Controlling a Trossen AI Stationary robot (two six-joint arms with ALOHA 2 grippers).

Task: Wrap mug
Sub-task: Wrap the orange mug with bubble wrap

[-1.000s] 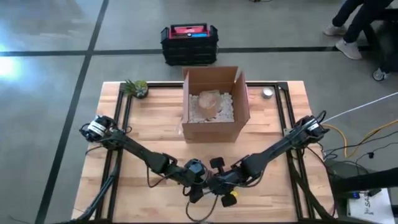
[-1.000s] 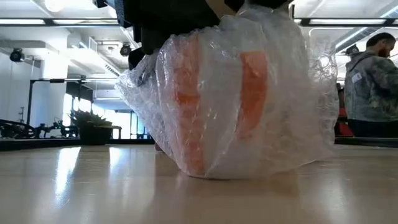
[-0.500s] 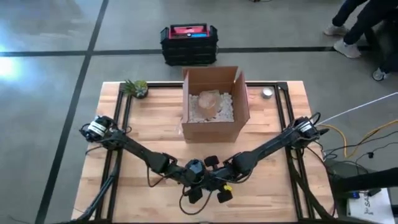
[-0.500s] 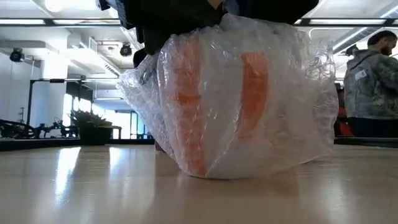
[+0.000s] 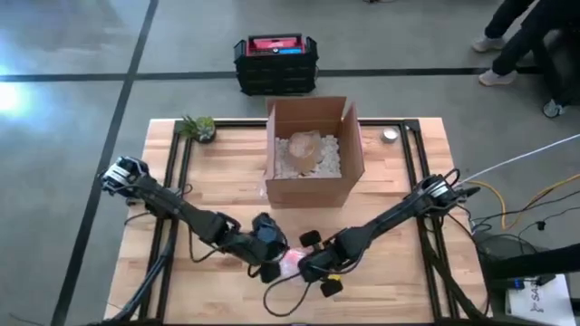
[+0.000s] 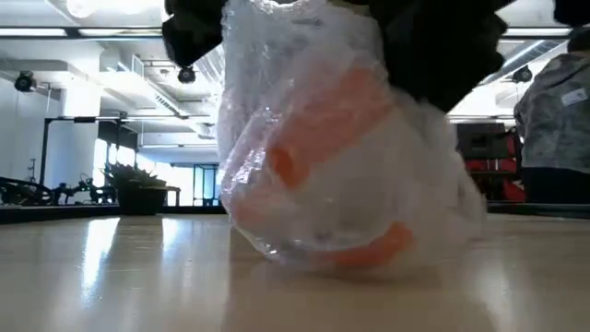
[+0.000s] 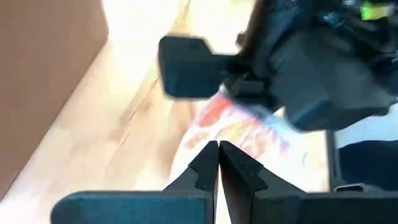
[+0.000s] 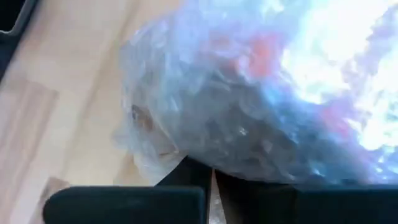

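Since half a second ago we see the wrapped mug (image 6: 341,175) tipped over: its orange bands, upright before, now run slanted, and the bundle leans on the counter (image 5: 217,172) near the front edge, between the two hands. The left arm has also swung, its shoulder end farther out to the left and its hand pulled leftward from the centre. The left hand (image 7: 217,163) shows its two fingers pressed together, with the bubble wrap (image 8: 261,93) just past their tips; we cannot tell whether any film is caught between them. The right hand (image 5: 313,264) sits against the bundle from the right, and in its wrist view the wrap fills the frame directly above the fingers, which look close together, though whether they grip the wrap we cannot tell. Farther back on the counter stands an open box (image 5: 313,149) with a wrapped item and white filler, a small plant (image 5: 198,127) to its left.
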